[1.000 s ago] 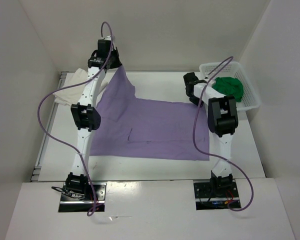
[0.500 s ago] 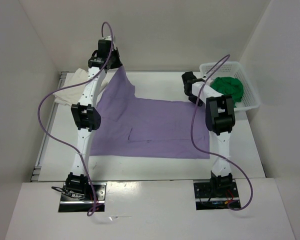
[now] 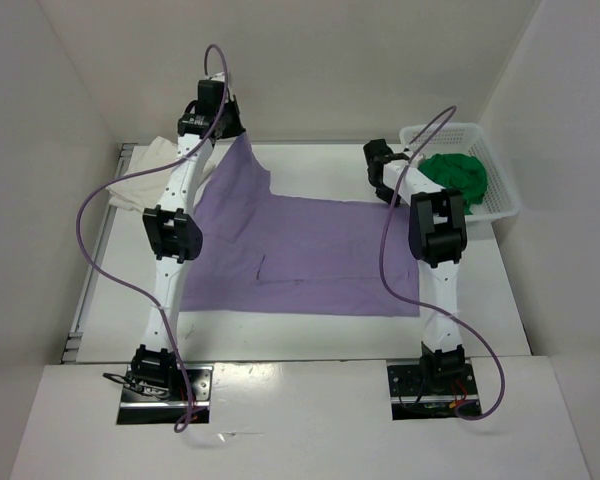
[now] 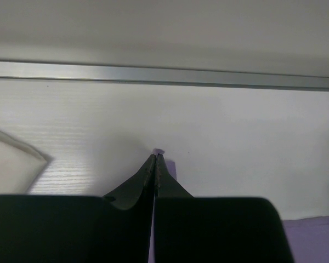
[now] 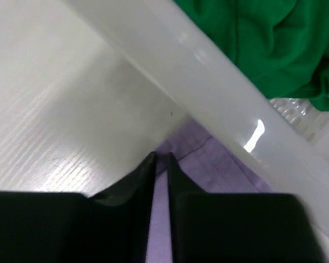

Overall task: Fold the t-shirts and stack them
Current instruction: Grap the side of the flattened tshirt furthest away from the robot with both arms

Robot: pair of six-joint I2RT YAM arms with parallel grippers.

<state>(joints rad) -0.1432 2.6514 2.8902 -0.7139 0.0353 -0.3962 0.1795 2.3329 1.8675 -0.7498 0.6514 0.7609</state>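
Observation:
A purple t-shirt point(image 3: 300, 255) lies spread over the middle of the table. My left gripper point(image 3: 234, 128) is at the far left, shut on the shirt's far left corner, which it holds lifted so the cloth slopes up to it. In the left wrist view the fingers point(image 4: 155, 156) are pressed together with a bit of purple cloth point(image 4: 170, 170) at the tips. My right gripper point(image 3: 384, 192) is at the shirt's far right corner beside the basket. In the right wrist view it point(image 5: 160, 157) is shut on purple cloth point(image 5: 219, 164).
A white basket point(image 3: 502, 192) at the far right holds a crumpled green t-shirt point(image 3: 458, 172). Its wall point(image 5: 208, 76) passes just right of my right fingers, the green shirt point(image 5: 274, 38) behind it. A white cloth point(image 3: 145, 172) lies at the far left.
My right gripper has stayed about in place and closed on the shirt corner. The left arm has held still.

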